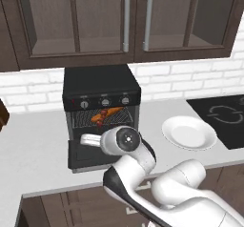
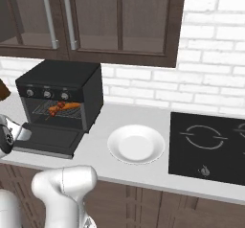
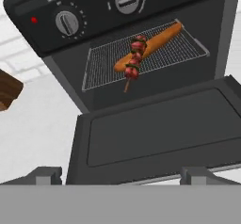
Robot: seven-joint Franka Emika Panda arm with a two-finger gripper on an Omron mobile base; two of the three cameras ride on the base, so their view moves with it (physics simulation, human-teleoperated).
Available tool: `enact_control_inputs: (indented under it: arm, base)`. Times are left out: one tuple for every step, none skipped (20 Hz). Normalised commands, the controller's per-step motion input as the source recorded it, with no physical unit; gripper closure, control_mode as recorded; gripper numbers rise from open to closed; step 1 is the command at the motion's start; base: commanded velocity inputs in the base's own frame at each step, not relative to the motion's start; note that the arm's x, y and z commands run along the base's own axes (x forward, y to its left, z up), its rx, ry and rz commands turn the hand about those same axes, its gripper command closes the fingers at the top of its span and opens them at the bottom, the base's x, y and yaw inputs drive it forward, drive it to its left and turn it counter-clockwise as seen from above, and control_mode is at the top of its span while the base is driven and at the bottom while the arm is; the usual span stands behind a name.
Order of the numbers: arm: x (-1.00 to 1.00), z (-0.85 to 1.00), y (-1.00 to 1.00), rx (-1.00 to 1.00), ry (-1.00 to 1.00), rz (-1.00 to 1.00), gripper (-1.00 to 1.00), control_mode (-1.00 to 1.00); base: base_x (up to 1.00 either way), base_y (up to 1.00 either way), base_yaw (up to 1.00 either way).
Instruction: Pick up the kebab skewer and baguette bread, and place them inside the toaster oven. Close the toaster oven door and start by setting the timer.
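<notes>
The toaster oven (image 1: pixel 101 85) sits at centre left of the left base view and at the left of the right base view, on the pale surface (image 1: pixel 38 149) against a white brick wall (image 1: pixel 190 76). Its toaster oven door (image 3: pixel 160 129) hangs dropped open, lying nearly flat across the middle of the hand view. Inside, on the wire rack (image 3: pixel 103 63), the baguette bread (image 3: pixel 162 39) lies diagonally from lower left to upper right, and the kebab skewer (image 3: pixel 134 63) rests across it, its stick end pointing down toward the door. Above the opening, knobs (image 3: pixel 68 23) and a small red light (image 3: pixel 34 20) line the panel. The jaws (image 3: pixel 120 175) stand spread wide and hold nothing; their two fingertips (image 3: pixel 44 175) rise at the bottom of the hand view, just in front of the door's outer edge. A white plate (image 1: pixel 189 132) lies on the surface to the right of the oven, with a black cooktop (image 1: pixel 224 116) further right. Dark cabinets (image 1: pixel 126 18) hang above.
</notes>
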Motion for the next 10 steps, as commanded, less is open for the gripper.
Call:
enact_control_inputs:
  arm:
    - [-0.52,0.02,-0.04,0.00,0.07,0.04,-1.00,-1.00]
    - [-0.54,0.00,-0.11,-0.01,0.03,0.07,-1.00,-1.00]
    - [-0.44,0.00,-0.11,-0.01,0.04,0.08,-1.00,-1.00]
    - [-0.44,0.00,-0.16,-0.01,0.01,0.09,-1.00,-1.00]
    - [-0.44,0.00,-0.14,-0.02,0.00,0.10,-1.00,-1.00]
    - [-0.25,0.00,-0.06,-0.03,0.02,0.09,-1.00,-1.00]
    - [-0.31,0.00,-0.17,0.00,0.01,0.10,-1.00,-1.00]
    - [-0.34,0.00,-0.25,0.00,0.00,0.11,-1.00,-1.00]
    - [-0.24,-0.01,-0.18,0.00,0.00,0.09,-1.00,-1.00]
    - [-0.18,-0.03,-0.07,0.00,0.00,0.05,-1.00,-1.00]
  base:
    - [0.00,0.00,0.00]
    - [0.00,0.00,0.00]
    - [0.00,0.00,0.00]
    - [0.00,0.00,0.00]
    - [0.00,0.00,0.00]
    - [0.00,0.00,0.00]
    - [0.00,0.00,0.00]
    - [0.00,0.00,0.00]
    - [0.00,0.00,0.00]
    - [0.00,0.00,0.00]
